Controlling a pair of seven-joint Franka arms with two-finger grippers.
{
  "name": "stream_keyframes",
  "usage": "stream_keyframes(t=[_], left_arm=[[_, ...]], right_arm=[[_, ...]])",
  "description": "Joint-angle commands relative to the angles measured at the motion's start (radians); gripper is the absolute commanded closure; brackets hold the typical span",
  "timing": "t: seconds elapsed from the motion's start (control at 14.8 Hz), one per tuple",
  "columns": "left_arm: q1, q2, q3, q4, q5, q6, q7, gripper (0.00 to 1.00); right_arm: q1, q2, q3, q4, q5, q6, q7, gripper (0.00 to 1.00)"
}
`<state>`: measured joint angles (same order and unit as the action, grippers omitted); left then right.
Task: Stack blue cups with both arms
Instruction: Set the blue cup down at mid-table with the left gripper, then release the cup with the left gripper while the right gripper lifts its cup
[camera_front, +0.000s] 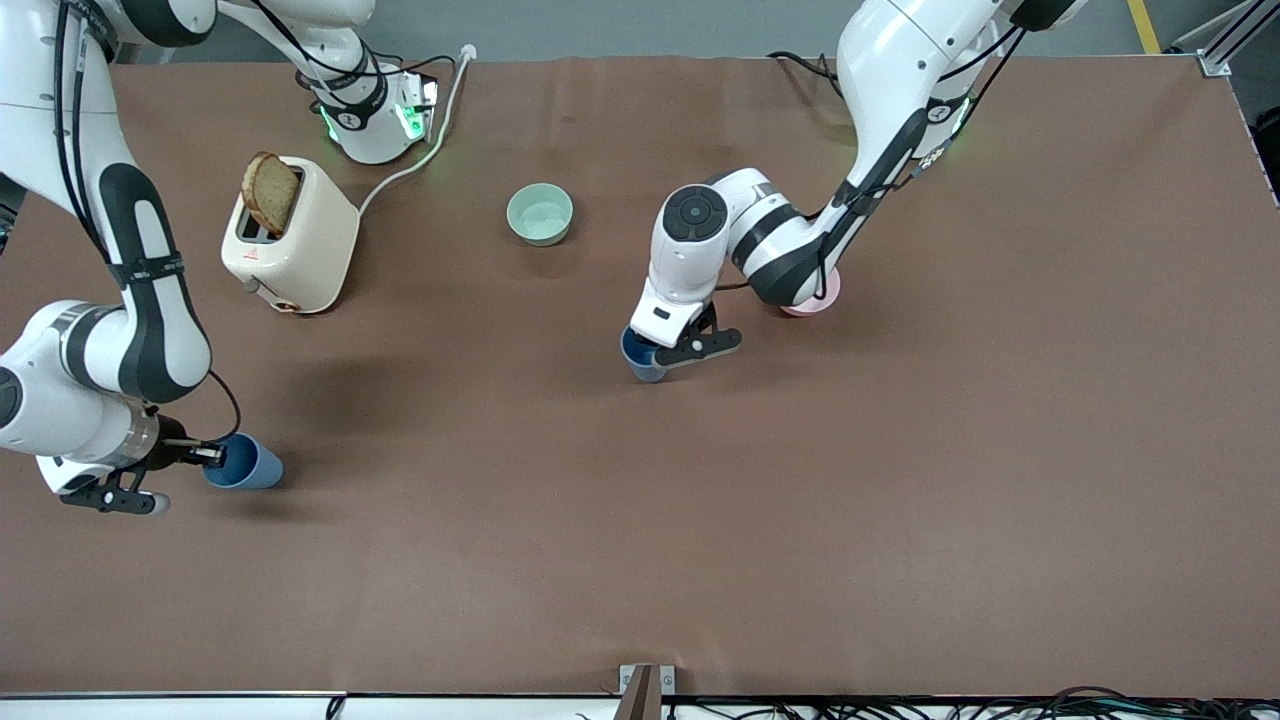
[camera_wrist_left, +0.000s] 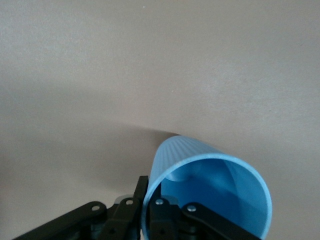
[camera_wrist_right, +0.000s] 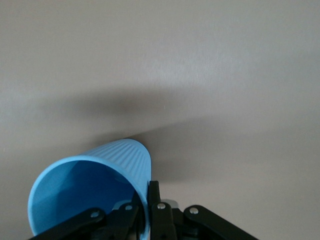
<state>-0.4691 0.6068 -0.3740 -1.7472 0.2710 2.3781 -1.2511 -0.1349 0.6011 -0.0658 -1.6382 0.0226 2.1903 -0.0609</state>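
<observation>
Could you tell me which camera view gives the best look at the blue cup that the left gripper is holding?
The left wrist view: the left gripper pinches the rim of its blue cup, whose open mouth and ribbed wall show clearly. The front view shows that cup mostly hidden under the wrist. The right wrist view shows only the other blue cup.

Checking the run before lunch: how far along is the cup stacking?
Done: each arm has gripped a cup by its rim. The left gripper is shut on one blue cup mid-table; the right gripper is shut on the other blue cup at the right arm's end. In hand: the two grasps. Left: bringing the cups together and nesting them; they are far apart.
</observation>
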Motion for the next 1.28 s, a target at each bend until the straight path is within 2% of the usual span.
stream_keyframes(t=[0.0, 0.07, 0.14, 0.34, 0.61, 0.74, 0.95, 1.22], left_arm=[[-0.005, 0.014, 0.006, 0.021, 0.024, -0.014, -0.021, 0.46], [0.000, 0.008, 0.006, 0.021, 0.039, -0.014, -0.021, 0.15], [0.007, 0.002, 0.006, 0.023, 0.046, -0.016, -0.019, 0.01], [0.053, -0.039, 0.009, 0.073, 0.054, -0.067, -0.008, 0.00], [0.131, -0.093, 0.007, 0.263, 0.056, -0.339, 0.151, 0.00], [0.194, -0.134, 0.003, 0.325, 0.050, -0.448, 0.284, 0.00], [0.303, -0.220, -0.003, 0.328, 0.019, -0.496, 0.526, 0.00], [0.424, -0.306, -0.005, 0.330, -0.033, -0.568, 0.796, 0.00]], right_arm=[[-0.005, -0.104, 0.003, -0.015, 0.005, -0.108, 0.000, 0.97], [-0.003, -0.141, 0.003, -0.015, 0.004, -0.145, 0.001, 0.97], [0.000, -0.182, 0.004, -0.015, 0.005, -0.182, 0.004, 0.98], [0.072, -0.276, 0.004, -0.015, 0.004, -0.257, 0.056, 1.00], [0.243, -0.362, 0.006, -0.014, 0.004, -0.360, 0.371, 1.00], [0.351, -0.379, 0.006, -0.006, 0.004, -0.385, 0.501, 0.99], [0.519, -0.388, 0.006, 0.003, 0.004, -0.382, 0.734, 0.99], [0.752, -0.380, 0.006, 0.032, -0.001, -0.363, 0.912, 1.00]])
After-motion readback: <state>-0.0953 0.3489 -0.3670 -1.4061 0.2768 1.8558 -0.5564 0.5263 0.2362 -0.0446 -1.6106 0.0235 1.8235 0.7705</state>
